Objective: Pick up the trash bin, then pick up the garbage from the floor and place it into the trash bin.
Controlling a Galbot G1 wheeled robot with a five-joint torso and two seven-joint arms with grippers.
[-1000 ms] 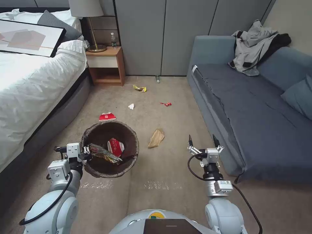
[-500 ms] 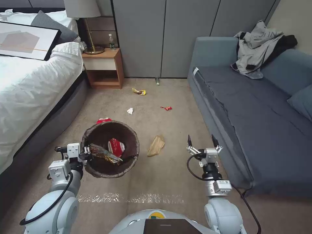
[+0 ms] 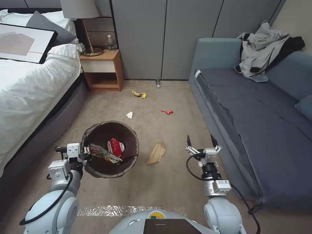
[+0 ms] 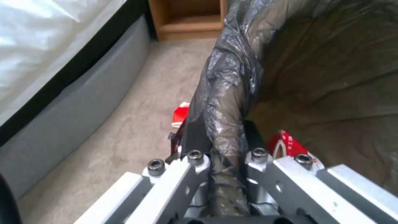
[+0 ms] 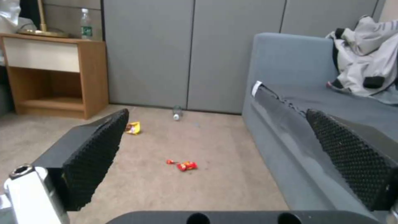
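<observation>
- The trash bin (image 3: 110,149) hangs off the floor at the robot's left front, beside the bed (image 3: 29,97). It already holds a red-and-white packet (image 3: 115,147) and a foil wrapper (image 3: 103,153).
- The left tool (image 3: 87,152) is clamped on the bin's left rim, one finger inside the liner and one outside (the left wrist view shows this pinch on the bag fold (image 4: 226,124)). Keep the clamp firm and the bin level during travel.
- The right tool (image 3: 201,142) hovers above the carpet beside the sofa (image 3: 253,130), with its fingers (image 5: 97,155) spread wide and nothing between them.
- Nearest garbage is the brown paper bag (image 3: 156,152), lying between bin and right tool. Judged best practice: descend vertically over it, straddle its crumpled ridge, then close.
- Farther pieces: white tissue (image 3: 129,115), red wrapper (image 3: 168,112), yellow wrapper (image 3: 139,94) and small bottle (image 3: 157,83).
</observation>
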